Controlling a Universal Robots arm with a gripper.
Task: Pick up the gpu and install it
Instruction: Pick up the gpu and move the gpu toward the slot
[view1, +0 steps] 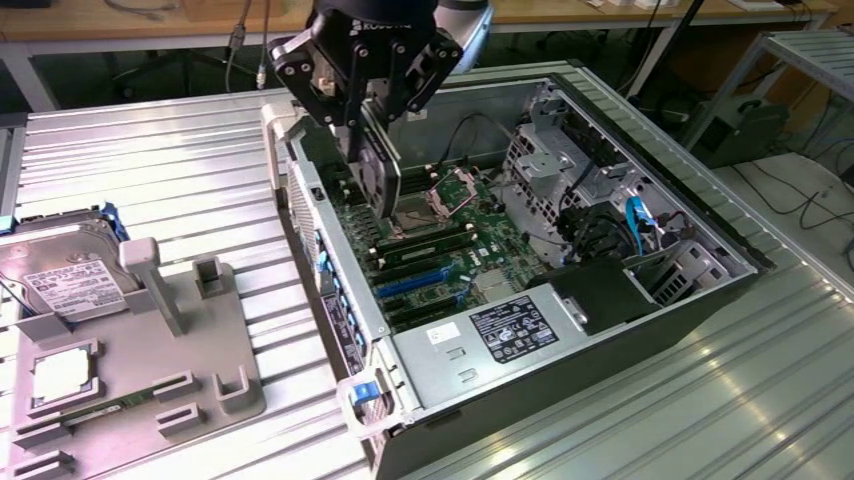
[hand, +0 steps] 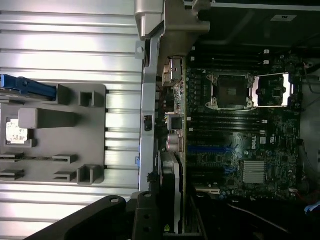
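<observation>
1. Jaws: set narrow and clamped on the upper edge of the gpu (view1: 379, 175), at the end of the black arm above the open case.
2. Gpu (hand: 169, 200): flat black card, held upright and edge-down above the open computer case (view1: 694, 215), close to the case wall on the exterior view's left. It hangs over the motherboard (view1: 461, 250); its lower edge is clear of the board.
3. Motherboard: dark green, with an open CPU socket (hand: 231, 90), black memory slots and blue expansion slots (view1: 407, 283).
4. Case: lying on its side on the ribbed metal worktop (view1: 174, 160), side panel off.
5. Grey fixture tray (view1: 200, 360): on the worktop, well apart from the case on the exterior view's left.
6. Hard drive (view1: 60, 270): silver with a white label, at the tray's far end.
</observation>
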